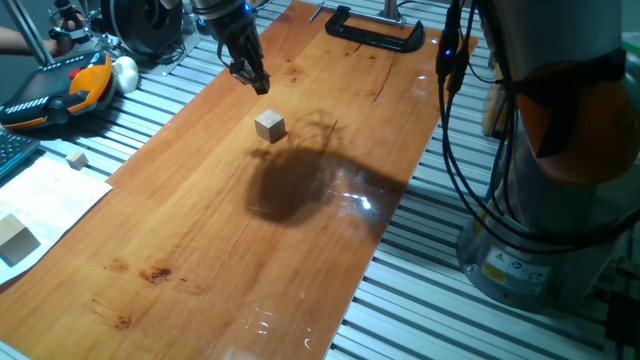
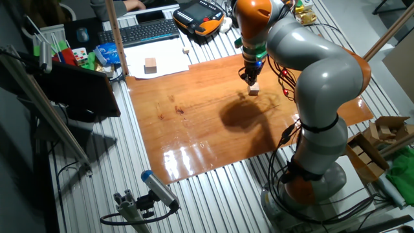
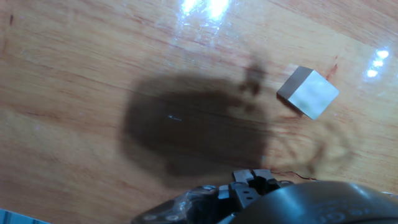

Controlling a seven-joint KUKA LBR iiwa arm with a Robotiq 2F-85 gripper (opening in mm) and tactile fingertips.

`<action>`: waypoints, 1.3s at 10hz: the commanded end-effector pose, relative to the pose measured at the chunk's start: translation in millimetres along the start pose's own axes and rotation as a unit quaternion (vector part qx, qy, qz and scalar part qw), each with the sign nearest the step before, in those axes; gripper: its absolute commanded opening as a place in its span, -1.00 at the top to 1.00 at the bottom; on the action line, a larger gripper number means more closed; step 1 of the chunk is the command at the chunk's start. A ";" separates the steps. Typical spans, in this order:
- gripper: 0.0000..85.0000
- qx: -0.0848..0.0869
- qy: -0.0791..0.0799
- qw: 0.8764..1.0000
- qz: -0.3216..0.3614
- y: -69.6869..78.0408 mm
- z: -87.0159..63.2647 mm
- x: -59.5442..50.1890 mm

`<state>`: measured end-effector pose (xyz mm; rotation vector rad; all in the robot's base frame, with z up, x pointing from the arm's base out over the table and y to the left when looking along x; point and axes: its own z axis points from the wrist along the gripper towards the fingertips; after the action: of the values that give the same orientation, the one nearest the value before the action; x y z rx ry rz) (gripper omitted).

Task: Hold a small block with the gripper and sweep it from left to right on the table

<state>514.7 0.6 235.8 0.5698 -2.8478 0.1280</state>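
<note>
The small block (image 1: pixel 270 125) sits flat on the table (image 1: pixel 200 250), resting on one face, free of any contact with the gripper (image 1: pixel 250 76). In one fixed view the gripper hangs above the board, just beyond the block toward the far end, with a visible gap of bare wood between its fingertips and the cube's top. The fingers appear drawn close together with nothing between them; they are closed. In the other fixed view the gripper (image 2: pixel 251 77) stands directly over the small block (image 2: pixel 254 90), the two nearly overlapping in line of sight, and the orange and grey arm arches over the right side of the table (image 2: pixel 194 149). The hand view shows the small block (image 3: pixel 308 92) in the upper right, pale top face lit, lying on the table (image 3: pixel 74 81) beside a broad dark shadow; only the gripper body shows at the lower edge and the fingertips are not distinguishable there. A black clamp (image 1: pixel 375 32) grips the far end of the board. A larger wooden block (image 1: pixel 15 240) rests on white paper (image 1: pixel 50 195) to the left of the board, on the grey slats, with a tiny cube (image 1: pixel 77 160) near it.
</note>
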 end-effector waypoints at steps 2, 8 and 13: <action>0.98 0.000 -0.001 1.000 0.002 0.0 0.0 0.0; 0.98 -0.027 -0.046 0.998 0.033 0.0 0.0 0.0; 0.98 -0.021 -0.048 0.993 0.105 0.0 0.0 0.0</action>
<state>514.9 0.6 235.9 0.3001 -2.9859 0.0828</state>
